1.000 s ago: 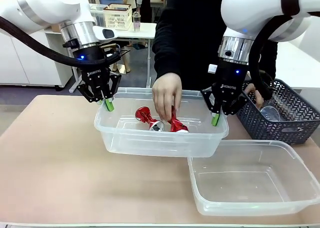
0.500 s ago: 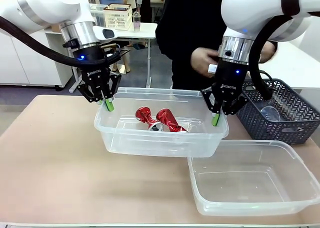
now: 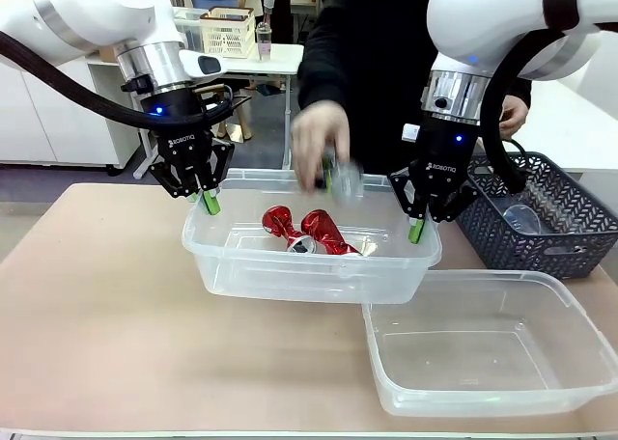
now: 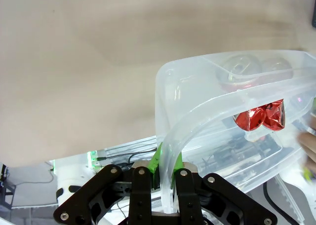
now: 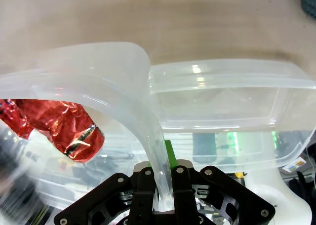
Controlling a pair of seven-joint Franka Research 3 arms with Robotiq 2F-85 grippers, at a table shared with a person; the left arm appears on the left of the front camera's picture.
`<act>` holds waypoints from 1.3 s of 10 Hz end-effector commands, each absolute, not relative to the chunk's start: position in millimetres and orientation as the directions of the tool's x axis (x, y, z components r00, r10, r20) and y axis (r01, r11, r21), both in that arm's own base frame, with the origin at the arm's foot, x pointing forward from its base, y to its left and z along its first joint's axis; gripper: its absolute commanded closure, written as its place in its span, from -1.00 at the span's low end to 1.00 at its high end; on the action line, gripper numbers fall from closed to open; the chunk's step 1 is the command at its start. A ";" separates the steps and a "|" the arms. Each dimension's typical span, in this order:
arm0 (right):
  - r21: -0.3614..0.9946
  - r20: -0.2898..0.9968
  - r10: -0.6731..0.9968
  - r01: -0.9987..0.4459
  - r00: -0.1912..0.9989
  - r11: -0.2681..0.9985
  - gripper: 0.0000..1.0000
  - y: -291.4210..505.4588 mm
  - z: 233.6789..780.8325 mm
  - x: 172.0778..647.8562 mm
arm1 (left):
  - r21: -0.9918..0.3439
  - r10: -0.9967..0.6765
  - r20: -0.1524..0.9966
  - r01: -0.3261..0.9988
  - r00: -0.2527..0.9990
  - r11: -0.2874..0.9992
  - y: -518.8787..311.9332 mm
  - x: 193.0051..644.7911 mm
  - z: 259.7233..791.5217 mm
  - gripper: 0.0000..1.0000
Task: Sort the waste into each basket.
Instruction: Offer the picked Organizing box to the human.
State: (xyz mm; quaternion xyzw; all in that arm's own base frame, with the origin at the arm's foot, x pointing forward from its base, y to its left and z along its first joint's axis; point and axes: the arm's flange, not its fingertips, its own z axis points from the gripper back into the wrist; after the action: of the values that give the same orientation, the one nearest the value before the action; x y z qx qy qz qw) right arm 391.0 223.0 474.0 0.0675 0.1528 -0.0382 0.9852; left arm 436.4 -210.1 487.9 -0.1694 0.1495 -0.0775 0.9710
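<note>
A clear basket (image 3: 222, 257) hangs between my two grippers. My left gripper (image 3: 209, 202) is shut on its left rim, and my right gripper (image 3: 417, 231) is shut on its right rim. Two crushed red cans (image 3: 307, 232) lie inside it. A person's hand (image 3: 317, 143) holds a blurred silvery piece of waste (image 3: 344, 180) just above the basket's far side. In the left wrist view my left gripper (image 4: 167, 162) pinches the basket rim (image 4: 173, 141), with the red cans (image 4: 260, 118) beyond. In the right wrist view my right gripper (image 5: 159, 169) clamps the rim (image 5: 143, 111) beside a red can (image 5: 61, 129).
A second clear basket (image 3: 406, 387), with nothing in it, sits on the table at the front right, its corner under the held one. It lies ahead in the right wrist view (image 5: 222, 77). A dark mesh basket (image 3: 570, 230) with clear plastic pieces stands at the far right.
The person's hand left a red can in the basket, drew back, and has returned above it with a blurred silvery item. Both grippers and the basket have stayed put.
</note>
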 end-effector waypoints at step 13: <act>0.119 -0.313 -0.057 0.098 0.948 0.988 0.89 220.6 473.7 393.1 | -0.364 -0.216 -0.256 0.113 0.942 0.924 -208.3 435.9 494.8 0.89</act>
State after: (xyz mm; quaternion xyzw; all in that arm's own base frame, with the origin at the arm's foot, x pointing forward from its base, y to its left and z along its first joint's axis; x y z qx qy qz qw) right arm 391.0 223.0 474.0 0.0675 0.1529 -0.0382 0.9852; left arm 436.4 -210.1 487.9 -0.1694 0.1495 -0.0775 0.9710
